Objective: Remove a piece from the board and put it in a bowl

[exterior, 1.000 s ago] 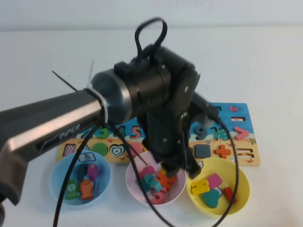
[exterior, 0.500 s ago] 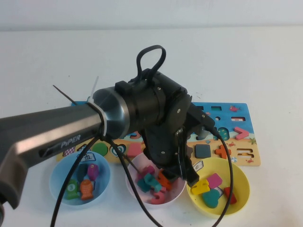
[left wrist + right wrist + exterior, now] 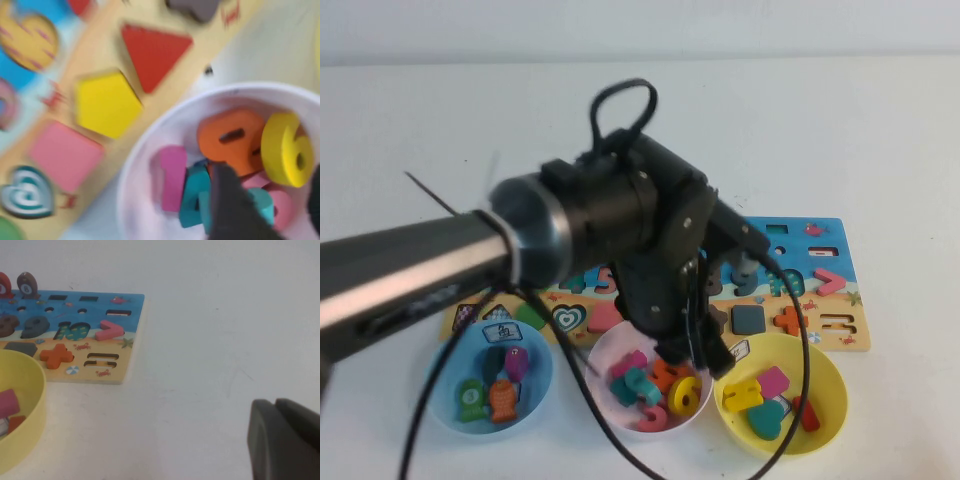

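High view: the left gripper (image 3: 705, 350) hangs just above the pink bowl (image 3: 605, 352), its dark fingers (image 3: 227, 210) spread and holding nothing. Directly beneath them, inside the bowl, the yellow 6 (image 3: 685, 393) rests among the other numerals, leaning on edge against an orange numeral (image 3: 231, 139) (a magenta one and a teal one lie alongside). It looks light, stiff and thick-cut, with smooth painted faces likely to slip; the surest hold, I judge, is across its two flat faces. In the left wrist view its long axis runs roughly across the gripper's fingers, the loop end lying nearer them and its broad face tilted outward. Beyond the bowl lies the board (image 3: 825, 285). The right gripper (image 3: 285, 440) sits well apart over bare table; its fingers are shut on nothing.
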